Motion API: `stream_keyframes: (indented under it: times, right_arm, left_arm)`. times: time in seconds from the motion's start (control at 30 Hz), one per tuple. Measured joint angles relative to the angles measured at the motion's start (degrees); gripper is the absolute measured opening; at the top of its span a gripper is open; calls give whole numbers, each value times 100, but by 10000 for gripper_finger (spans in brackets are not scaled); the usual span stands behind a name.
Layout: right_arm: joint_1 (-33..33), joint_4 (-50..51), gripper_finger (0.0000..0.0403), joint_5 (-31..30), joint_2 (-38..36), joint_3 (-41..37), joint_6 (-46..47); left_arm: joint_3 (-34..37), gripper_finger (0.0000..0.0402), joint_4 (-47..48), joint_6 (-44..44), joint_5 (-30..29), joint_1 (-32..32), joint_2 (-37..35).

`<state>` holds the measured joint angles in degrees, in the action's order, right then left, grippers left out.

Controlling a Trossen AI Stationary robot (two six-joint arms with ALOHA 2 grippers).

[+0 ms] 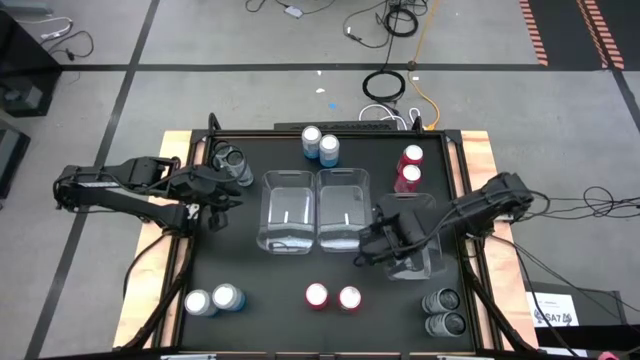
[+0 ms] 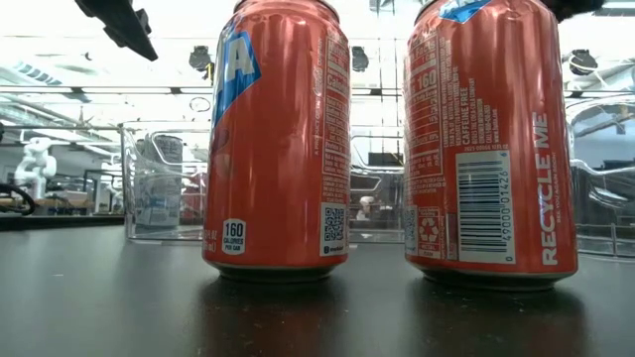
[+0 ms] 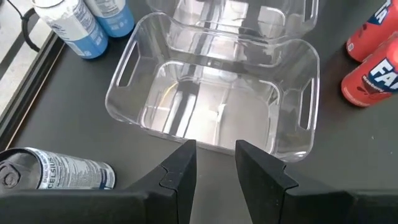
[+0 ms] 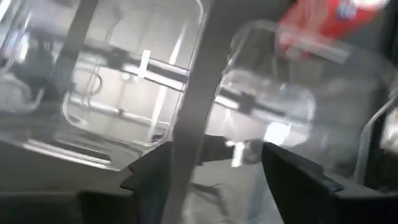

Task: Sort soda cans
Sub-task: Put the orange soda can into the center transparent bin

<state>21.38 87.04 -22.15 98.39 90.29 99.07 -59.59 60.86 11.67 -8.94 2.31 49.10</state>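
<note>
No can had yet reached a bin, so the sorting looked to be at its very start, with the right tool [image 1: 372, 247] above the clear bins rather than at a can. It hung over the edge of the right bin [image 1: 412, 236], just beside the middle bin [image 1: 343, 210], its fingers [image 4: 297, 173] parted with only clear plastic showing between them; whether they touched the bin wall could not be told, and it held no can. The left tool [image 1: 213, 192] hovered beside the left bin [image 1: 286, 211], its fingers [image 3: 180, 171] nearly together and empty, pointing at that bin's near wall. The soda cans stood in pairs around the bins: two dark cans [image 1: 232, 160] close behind the left tool, two light blue cans [image 1: 320, 143] beyond the bins, two red cans [image 1: 410, 168] past the right tool, two more dark cans [image 1: 443, 312] on its near side, a red pair [image 1: 333, 297] toward the front of the table [image 1: 260, 290], and a blue pair [image 1: 213, 300] at the left front. The next move probably called for the right tool to move away from the bin and go for a nearby can, likely a red or a dark one. Paired cans stood close together, so a grip on one risked knocking its neighbour, and the bin walls crowded the approach.
</note>
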Motion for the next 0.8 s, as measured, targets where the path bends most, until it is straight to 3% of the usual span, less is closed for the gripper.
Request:
stream_keyframes:
  times: [0.23,0.5,0.6,0.8]
  right_arm:
    - [88,-849,259,65,10,-234,1029]
    - [86,-242,252,52,-13,117,1401]
    - [-16,338,252,339,-124,201,1232]
    - [-849,283,252,30,-1325,-612,184]
  left_arm:
    - [0,123,-93,-1,-1,-4,1]
    - [0,123,-247,1,-1,-4,1]
    - [0,123,-265,6,-1,-4,1]
    - [2,123,-508,4,-3,-4,7]
